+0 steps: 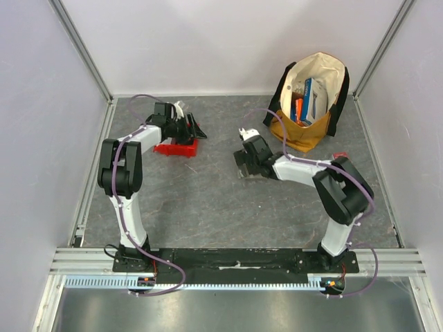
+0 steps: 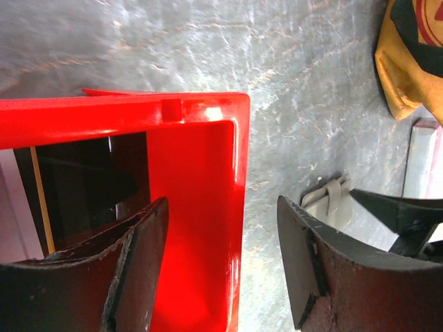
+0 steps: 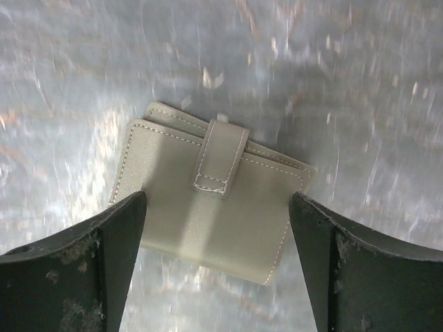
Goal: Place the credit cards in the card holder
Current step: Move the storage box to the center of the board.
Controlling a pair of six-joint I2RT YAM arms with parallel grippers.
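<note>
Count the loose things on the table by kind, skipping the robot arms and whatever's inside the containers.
Red bin: 1
Grey wallet: 1
Cloth bag: 1
Small red item, mostly hidden behind the right arm: 1
Total: 4

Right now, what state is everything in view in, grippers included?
Grey-olive folding card holder: closed, strap down, lying flat.
Red plastic bin: upright, open-topped.
Cream and mustard cloth tote bag: standing, mouth open, boxes inside.
Left gripper: open, straddling the bin's wall.
Right gripper: open, either side of the card holder.
</note>
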